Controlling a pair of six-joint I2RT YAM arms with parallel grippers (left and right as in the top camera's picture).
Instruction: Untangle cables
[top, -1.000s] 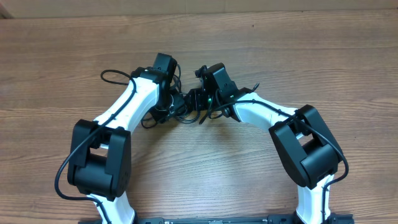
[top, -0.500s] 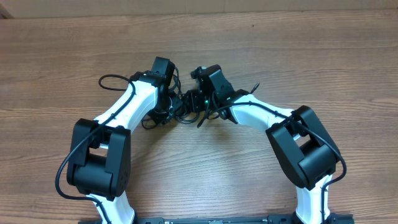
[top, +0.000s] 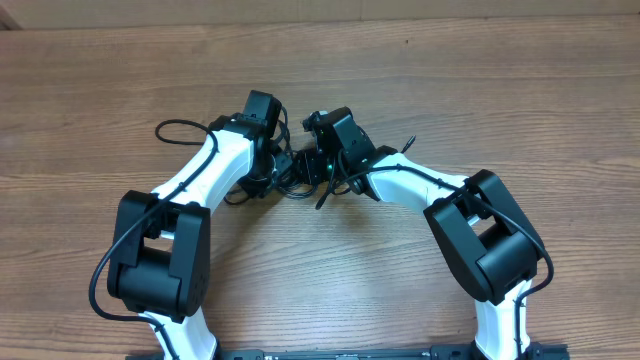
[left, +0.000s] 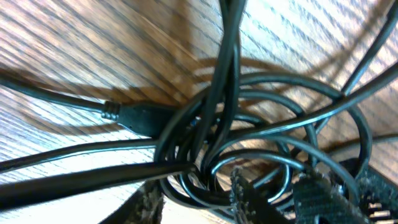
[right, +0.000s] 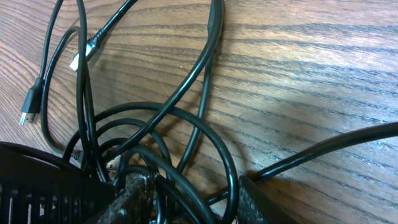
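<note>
Brown wood-grain counter (top: 500, 90), evenly lit. Soft shadows near the middle. Paler tan strip (top: 300, 10) beyond far edge.

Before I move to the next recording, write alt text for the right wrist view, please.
Several thin black flexible cables lie tangled in overlapping loops on a brown wood-grain table, and some loops pass between the two fingers of the right gripper at the bottom edge. Two small plug ends trail off toward the upper left.
</note>
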